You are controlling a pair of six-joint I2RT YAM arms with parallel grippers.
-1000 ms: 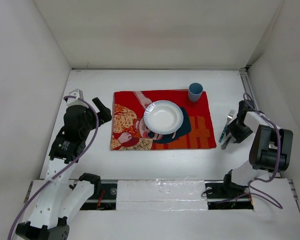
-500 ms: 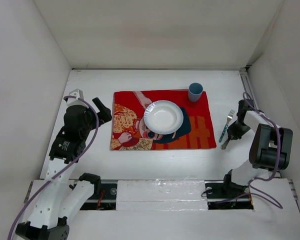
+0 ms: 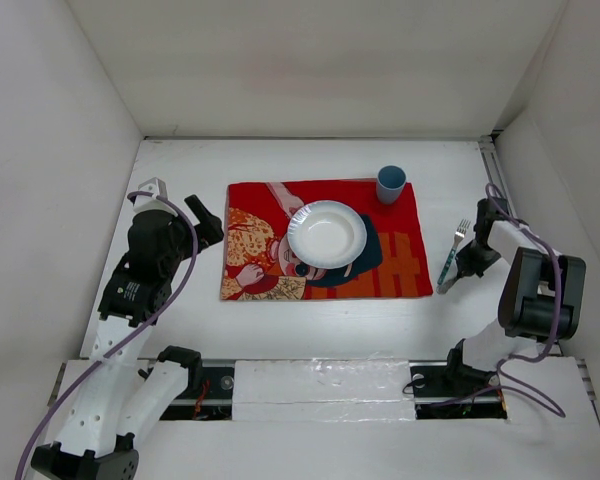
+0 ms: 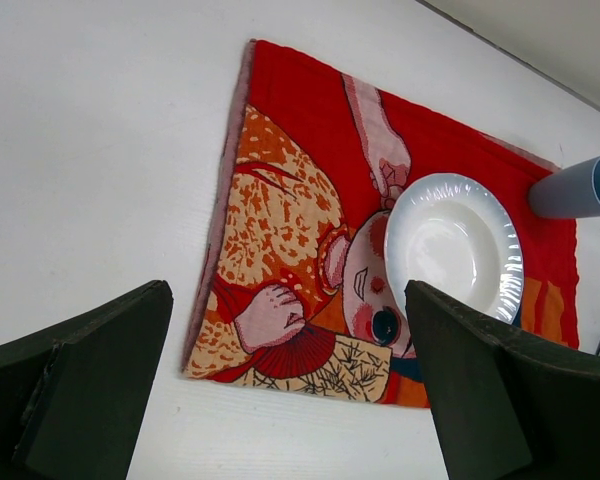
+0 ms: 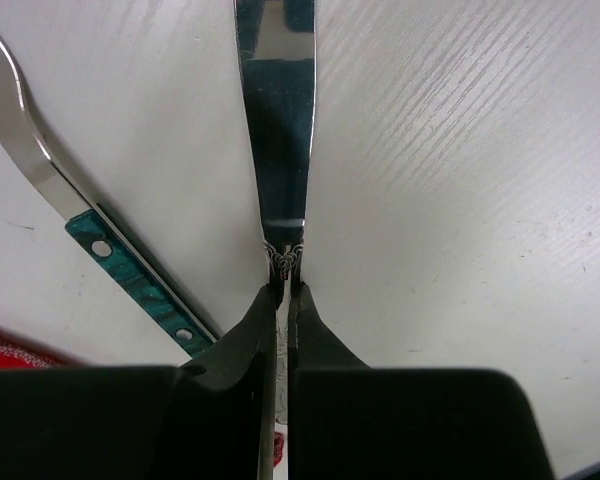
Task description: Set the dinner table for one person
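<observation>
Right gripper (image 5: 283,295) clenched on a slim steel table knife (image 5: 278,120) — blade ahead, matte white dinner table (image 5: 460,150) beneath. Teal-handled steel fork (image 5: 130,278) lies just left — I judge the narrow pinch may let the knife swivel into it.

Left arm (image 3: 145,255): white perforated links, black joint housings, lilac cable (image 3: 187,272).
Right arm (image 3: 538,295): white links, black housings, lilac cable.
Left gripper (image 4: 285,290): matte black, wedge-shaped fingers (image 4: 80,390).
Right gripper (image 5: 284,292): glossy black, tapered fingers (image 5: 230,350).
</observation>
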